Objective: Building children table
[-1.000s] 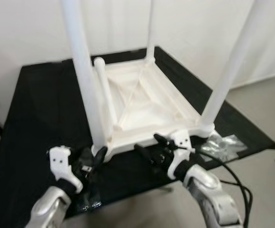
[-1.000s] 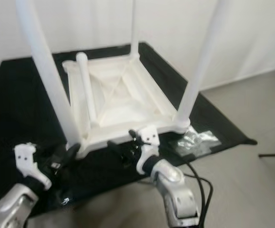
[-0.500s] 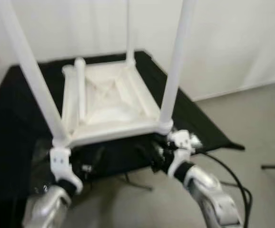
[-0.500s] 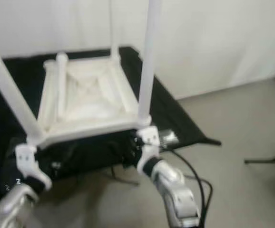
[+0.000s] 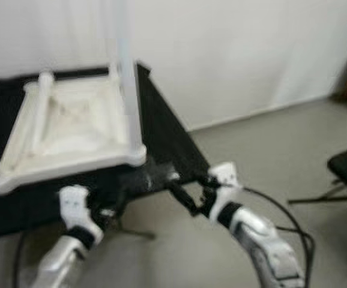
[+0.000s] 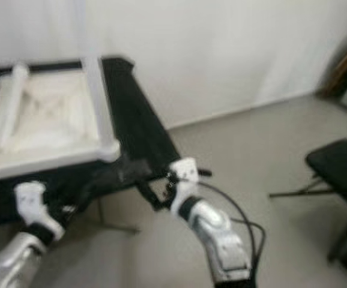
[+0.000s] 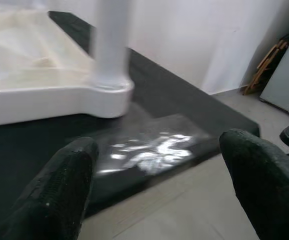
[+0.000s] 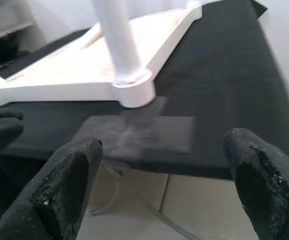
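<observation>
Lying upside down on black-covered bench (image 5: 161, 129), white children table (image 5: 71, 129) has legs pointing up, its near corner close to bench's front right corner. Clear plastic bag (image 7: 152, 150) lies on bench just beside that corner, by front edge. Left gripper (image 7: 157, 200) and right gripper (image 8: 157, 182) hover off bench's front edge, fingers spread apart, grasping nothing. Black chair (image 6: 341, 168) stands on floor, well apart.
</observation>
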`<state>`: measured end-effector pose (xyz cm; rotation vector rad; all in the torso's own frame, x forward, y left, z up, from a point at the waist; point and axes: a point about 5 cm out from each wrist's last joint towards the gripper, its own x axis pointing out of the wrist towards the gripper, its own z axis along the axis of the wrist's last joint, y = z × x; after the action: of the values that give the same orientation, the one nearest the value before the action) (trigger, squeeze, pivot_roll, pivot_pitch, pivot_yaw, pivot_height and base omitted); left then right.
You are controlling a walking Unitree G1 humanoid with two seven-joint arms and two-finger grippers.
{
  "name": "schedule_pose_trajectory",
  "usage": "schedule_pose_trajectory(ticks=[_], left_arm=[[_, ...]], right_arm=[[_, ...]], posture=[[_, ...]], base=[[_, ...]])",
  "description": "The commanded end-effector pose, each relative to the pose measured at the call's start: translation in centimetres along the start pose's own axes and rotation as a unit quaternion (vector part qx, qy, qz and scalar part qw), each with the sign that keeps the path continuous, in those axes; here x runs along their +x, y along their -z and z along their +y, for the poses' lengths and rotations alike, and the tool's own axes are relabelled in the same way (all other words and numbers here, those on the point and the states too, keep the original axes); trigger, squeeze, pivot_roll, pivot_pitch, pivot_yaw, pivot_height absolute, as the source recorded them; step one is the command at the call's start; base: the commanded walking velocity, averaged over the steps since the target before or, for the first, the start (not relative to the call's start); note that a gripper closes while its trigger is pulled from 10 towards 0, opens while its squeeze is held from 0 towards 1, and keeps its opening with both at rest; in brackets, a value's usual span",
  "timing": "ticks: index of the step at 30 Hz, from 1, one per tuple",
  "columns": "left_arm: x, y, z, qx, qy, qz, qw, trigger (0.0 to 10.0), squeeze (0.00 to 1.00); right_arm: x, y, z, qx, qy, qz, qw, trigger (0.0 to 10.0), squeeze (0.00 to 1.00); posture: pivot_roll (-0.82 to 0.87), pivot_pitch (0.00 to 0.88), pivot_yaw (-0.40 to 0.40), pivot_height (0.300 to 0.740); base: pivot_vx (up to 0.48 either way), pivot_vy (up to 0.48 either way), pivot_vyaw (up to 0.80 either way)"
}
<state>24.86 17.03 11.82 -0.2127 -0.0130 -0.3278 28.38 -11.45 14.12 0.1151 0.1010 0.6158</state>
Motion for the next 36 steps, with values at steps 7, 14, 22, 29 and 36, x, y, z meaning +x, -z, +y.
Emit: schedule_pose_trajectory(ticks=[7, 14, 22, 29, 36], left_arm=[[0.5, -0.4, -1.6, 0.012, 0.052, 0.002, 0.999, 10.0, 0.00], [1.7, -0.7, -2.1, -0.014, 0.065, -0.009, 0.998, 10.0, 0.00], [1.8, -0.4, -1.9, -0.026, 0.064, -0.003, 0.998, 10.0, 0.00], [1.8, -0.3, -1.8, -0.029, 0.058, 0.003, 0.998, 10.0, 0.00], [1.9, -0.3, -1.7, -0.033, 0.048, 0.004, 0.998, 10.0, 0.00]], right_arm=[[-0.4, 0.5, -1.1, -0.003, 0.031, 0.009, 0.999, 10.0, 0.00], [-0.3, 0.7, -1.4, -0.014, 0.047, 0.014, 0.999, 10.0, 0.00], [-0.2, 0.8, -1.4, -0.022, 0.048, 0.019, 0.998, 10.0, 0.00], [-0.1, 1.0, -1.4, -0.034, 0.045, 0.026, 0.998, 10.0, 0.00], [-0.1, 1.0, -1.4, -0.039, 0.046, 0.026, 0.998, 10.0, 0.00]], posture=[[-0.12, 0.103, -0.007, 0.740], [-0.13, 0.099, -0.004, 0.740], [-0.13, 0.097, -0.007, 0.740], [-0.13, 0.091, -0.009, 0.740], [-0.13, 0.097, -0.008, 0.740]], base=[[0.000, -0.450, 0.00], [0.000, -0.449, 0.00], [0.000, -0.440, 0.00], [0.000, -0.433, 0.00], [0.036, -0.241, 0.00]])
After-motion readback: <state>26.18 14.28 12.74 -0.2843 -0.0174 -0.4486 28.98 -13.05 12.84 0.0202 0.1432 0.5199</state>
